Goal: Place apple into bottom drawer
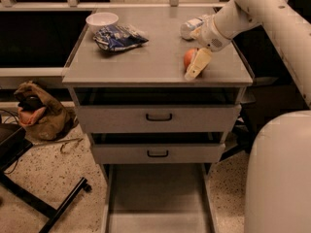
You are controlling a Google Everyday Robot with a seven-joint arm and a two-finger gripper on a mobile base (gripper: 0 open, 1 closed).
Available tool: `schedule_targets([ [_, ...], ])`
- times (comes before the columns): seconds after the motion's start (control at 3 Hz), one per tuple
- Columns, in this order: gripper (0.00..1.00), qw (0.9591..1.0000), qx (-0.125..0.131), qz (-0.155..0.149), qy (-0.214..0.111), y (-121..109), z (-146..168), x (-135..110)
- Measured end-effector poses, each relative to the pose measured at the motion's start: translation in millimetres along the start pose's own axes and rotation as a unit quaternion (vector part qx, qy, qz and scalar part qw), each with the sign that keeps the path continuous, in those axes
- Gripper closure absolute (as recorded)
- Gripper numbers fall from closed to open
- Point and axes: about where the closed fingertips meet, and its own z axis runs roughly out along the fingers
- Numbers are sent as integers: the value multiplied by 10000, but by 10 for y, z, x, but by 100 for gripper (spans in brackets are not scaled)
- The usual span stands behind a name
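We see matt grey metal on the cabinet [146, 64] and drawer [158, 198], smooth skin on the apple [188, 58], a glossy crinkled packet [119, 37] and a smooth white bowl [102, 19]. The gripper [196, 63], at the apple on the cabinet top, looks matt cream plastic.

I'm seeing a white bowl [102, 21] sitting back left on the worktop [146, 62], a blue packet [119, 37] lying just beside it, probably a white bottle [190, 27] lying back right, and a brown bag [39, 111] slumping on the floor. The end effector [195, 66] is hovering front right.

The grey cabinet top [155, 57] bears a bowl [101, 20], packet [120, 37], bottle [190, 27] and apple [188, 58], the hand [193, 70] just beside the apple.
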Motion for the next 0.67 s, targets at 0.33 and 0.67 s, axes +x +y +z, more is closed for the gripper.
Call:
schedule_targets([
  [0.33, 0, 10000, -1, 2, 1, 0, 2, 2],
  [0.67, 0, 9992, -90, 343, 193, 91, 8, 368],
])
